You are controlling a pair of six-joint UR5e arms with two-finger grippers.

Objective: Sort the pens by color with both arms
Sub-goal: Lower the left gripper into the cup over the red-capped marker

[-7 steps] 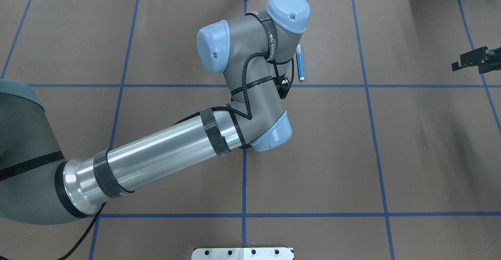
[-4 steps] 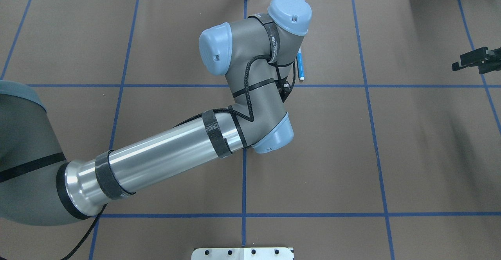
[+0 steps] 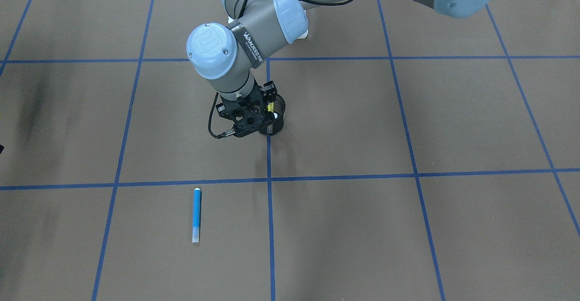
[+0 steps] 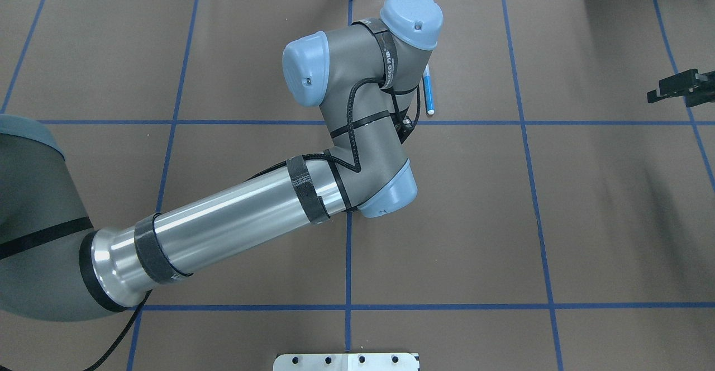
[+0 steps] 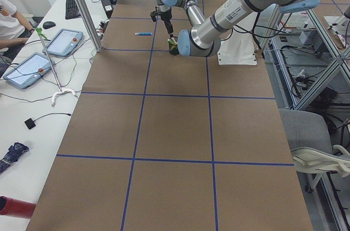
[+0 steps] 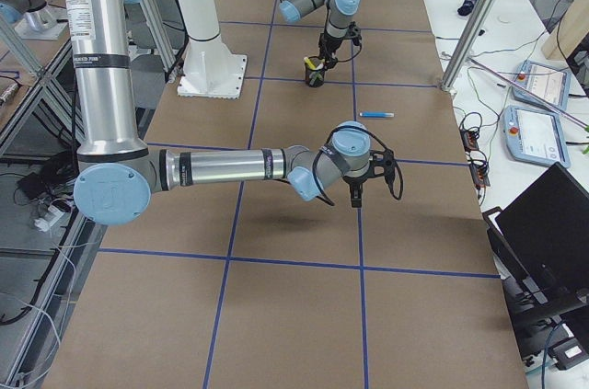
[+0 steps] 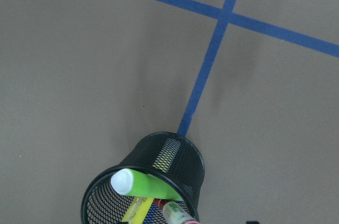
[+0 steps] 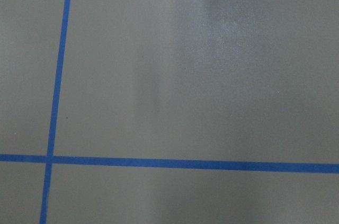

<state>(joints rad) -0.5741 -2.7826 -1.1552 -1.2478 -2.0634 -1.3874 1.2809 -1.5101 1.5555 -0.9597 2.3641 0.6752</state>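
The mesh cup (image 3: 273,118) is standing on a grid line near the middle of the counter (image 3: 408,228), with three pens (image 7: 145,184) leaning inside it. A loose pen (image 3: 196,215) is lying flat on the counter, well apart from the cup, farther from the robot and toward its right.

The overhead view looks forward and down from behind the robot onto the desk (image 4: 614,220), with the left arm (image 4: 223,231) filling its left half. The front-facing view looks steeply back from the opposite side. It shares with the overhead view the blue pen (image 4: 428,93) and the blue tape (image 4: 475,122) line near it. The two side views look along the desk from its ends, far back; each takes in the left arm, the right arm (image 6: 221,168), the pen and the black mesh cup (image 6: 316,76). The left wrist camera points down, close above that cup. The right wrist camera looks down on bare desk and tape.
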